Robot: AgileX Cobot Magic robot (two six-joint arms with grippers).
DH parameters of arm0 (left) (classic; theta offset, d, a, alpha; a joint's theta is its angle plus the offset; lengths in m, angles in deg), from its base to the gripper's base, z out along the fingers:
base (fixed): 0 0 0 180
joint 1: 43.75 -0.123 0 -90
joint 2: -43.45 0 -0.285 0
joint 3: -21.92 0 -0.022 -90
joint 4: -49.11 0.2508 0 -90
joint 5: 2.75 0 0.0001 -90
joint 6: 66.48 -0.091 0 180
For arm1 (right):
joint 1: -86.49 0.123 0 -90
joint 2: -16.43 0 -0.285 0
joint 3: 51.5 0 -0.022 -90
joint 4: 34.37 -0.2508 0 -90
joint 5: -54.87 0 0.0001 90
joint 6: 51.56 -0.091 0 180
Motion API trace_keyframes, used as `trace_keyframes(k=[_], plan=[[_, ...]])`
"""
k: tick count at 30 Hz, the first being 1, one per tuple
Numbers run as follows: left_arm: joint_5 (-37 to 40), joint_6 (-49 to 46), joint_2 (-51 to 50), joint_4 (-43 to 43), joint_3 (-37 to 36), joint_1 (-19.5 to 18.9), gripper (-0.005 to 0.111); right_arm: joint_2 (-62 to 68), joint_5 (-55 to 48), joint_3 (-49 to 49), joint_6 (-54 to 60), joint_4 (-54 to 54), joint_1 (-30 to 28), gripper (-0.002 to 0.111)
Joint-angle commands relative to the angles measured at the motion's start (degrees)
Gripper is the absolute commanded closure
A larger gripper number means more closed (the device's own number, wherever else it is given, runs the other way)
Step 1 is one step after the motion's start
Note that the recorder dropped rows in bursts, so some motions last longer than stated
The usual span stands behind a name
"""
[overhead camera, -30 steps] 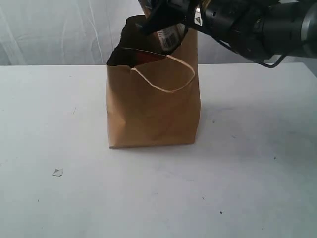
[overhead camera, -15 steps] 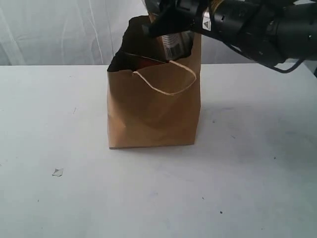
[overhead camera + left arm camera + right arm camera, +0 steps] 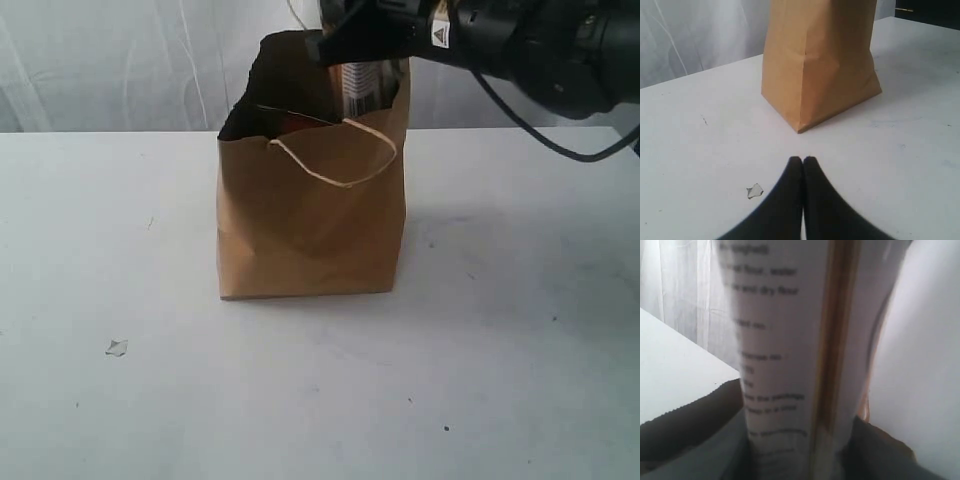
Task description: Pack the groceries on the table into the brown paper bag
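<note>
1. The right gripper (image 3: 358,52), on its black arm reaching in from the far right, is hanging just over the mouth of the tall kraft-brown paper bag (image 3: 310,230); its fingers are looking clamped on the lower part of a long packet with a white printed label and barcode (image 3: 362,88), though the pads themselves are hidden.
2. The packet is being held upright, its lower end dipping behind the bag's near rim towards the right of the opening; the bag is standing mid-way across the wide white table (image 3: 500,360), and something reddish is showing inside it on the left.
3. The left gripper (image 3: 803,167) is hovering low over the table on the near left, its two dark fingers pressing together on nothing; a small pale scrap (image 3: 117,347) is lying near it.
4. By its look, the packet is likely handling as light and slim, stiff along its length yet brittle inside and slick in its wrapper; a hold across the narrow width well below the top end is suiting it, keeping it upright.
5. The bag is looking soft-walled and creased, so it is likely buckling or tipping if the packet is catching the rim or the cream twisted-paper loop handle (image 3: 345,165); a straight descent is looking safest.
</note>
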State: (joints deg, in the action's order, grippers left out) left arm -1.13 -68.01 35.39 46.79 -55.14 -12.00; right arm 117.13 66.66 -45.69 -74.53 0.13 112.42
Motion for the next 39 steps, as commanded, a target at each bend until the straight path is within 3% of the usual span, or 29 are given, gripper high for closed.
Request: trace_keyframes(k=[1, 14, 23, 39], plan=[[-0.04, 0.00, 0.27, -0.21, -0.15, 0.25, 0.107, -0.35, 3.31, 0.13, -0.01, 0.00, 1.74, 0.108], [-0.04, 0.00, 0.27, -0.21, -0.15, 0.25, 0.107, 4.22, 3.23, 0.13, 0.37, -0.23, 4.83, 0.108], [-0.04, 0.00, 0.27, -0.21, -0.15, 0.25, 0.107, 4.32, 6.24, 2.70, 17.96, -0.22, 4.94, 0.108], [-0.04, 0.00, 0.27, -0.21, -0.15, 0.25, 0.107, 3.97, 6.51, 3.20, 25.65, -11.05, 2.55, 0.108]])
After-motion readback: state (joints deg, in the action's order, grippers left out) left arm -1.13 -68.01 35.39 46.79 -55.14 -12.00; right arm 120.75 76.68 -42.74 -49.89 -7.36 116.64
